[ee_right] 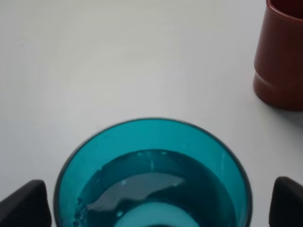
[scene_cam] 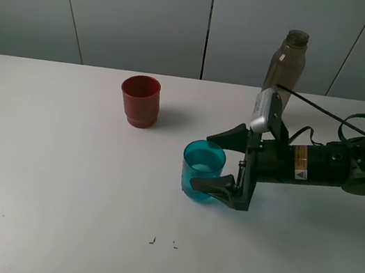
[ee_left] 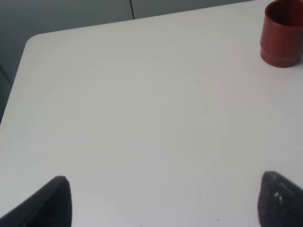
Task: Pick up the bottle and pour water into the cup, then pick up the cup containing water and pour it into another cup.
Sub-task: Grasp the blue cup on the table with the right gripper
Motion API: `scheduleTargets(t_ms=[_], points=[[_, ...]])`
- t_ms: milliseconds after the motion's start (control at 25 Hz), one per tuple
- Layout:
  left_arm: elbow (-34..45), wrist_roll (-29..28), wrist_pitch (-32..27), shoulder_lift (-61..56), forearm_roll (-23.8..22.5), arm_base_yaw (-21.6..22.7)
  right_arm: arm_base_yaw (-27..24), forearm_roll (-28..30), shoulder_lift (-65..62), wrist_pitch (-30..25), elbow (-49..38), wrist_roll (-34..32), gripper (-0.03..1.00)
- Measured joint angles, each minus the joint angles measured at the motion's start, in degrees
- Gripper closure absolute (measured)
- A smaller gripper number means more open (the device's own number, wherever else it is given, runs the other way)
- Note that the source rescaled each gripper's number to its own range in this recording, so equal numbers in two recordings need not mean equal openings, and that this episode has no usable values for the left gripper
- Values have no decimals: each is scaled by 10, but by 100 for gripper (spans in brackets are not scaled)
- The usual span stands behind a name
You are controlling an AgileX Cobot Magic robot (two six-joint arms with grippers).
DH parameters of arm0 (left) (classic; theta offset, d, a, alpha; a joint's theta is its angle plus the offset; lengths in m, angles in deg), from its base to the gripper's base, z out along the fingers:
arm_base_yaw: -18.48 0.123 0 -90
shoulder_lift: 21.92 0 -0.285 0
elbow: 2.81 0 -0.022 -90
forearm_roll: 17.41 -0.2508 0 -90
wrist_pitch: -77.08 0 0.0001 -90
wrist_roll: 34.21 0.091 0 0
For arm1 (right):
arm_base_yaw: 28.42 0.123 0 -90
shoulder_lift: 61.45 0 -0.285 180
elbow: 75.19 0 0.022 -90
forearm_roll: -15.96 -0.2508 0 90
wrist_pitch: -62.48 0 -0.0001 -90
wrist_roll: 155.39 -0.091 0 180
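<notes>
Right gripper (scene_cam: 203, 160): wide apart, one finger on each side of the teal cup; in the wrist view both tips stand just clear of the cup's wall, so nothing is clamped.
Right fingers (scene_cam: 216, 185): black, pointing left. One lies on the far side of the cup and one on the near side, low over the table.
Right arm (scene_cam: 319, 164): comes in from the right edge and lies almost level, with a yellow label (scene_cam: 299, 163) on its side and a silvery wrist camera (scene_cam: 266, 112) on top.
Teal cup (ee_right: 147, 137): upright on the table just right of centre, between the right fingers.
Water (ee_right: 142, 184): fills the lower part of the teal cup, well below the rim.
Red-brown cup (scene_cam: 140, 101): upright, left of the teal cup and farther back, apart from it. Its narrower base rests on the table.
Bottle (scene_cam: 286, 63): upright at the far right, behind the right arm. Its lower part is hidden by the wrist camera.
Left gripper (ee_left: 163, 203): seen in its own wrist view only. The two dark tips are spread apart over bare table, holding nothing, with the red-brown cup well beyond them.
Table (scene_cam: 55, 178): white and flat, with a few small dark marks (scene_cam: 153, 240) near the near edge.
Backdrop: grey wall panels (scene_cam: 134, 8).
</notes>
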Motion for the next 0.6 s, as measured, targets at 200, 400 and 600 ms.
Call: scheduleTargets(t_ms=[200, 400, 600], points=[[0, 0, 0, 0, 0, 0, 6, 14, -5, -15, 0, -21, -3], [0, 0, 0, 0, 0, 0, 28, 13, -5, -45, 0, -35, -3], [0, 0, 0, 0, 0, 0, 30, 4, -5, -46, 0, -35, -3]])
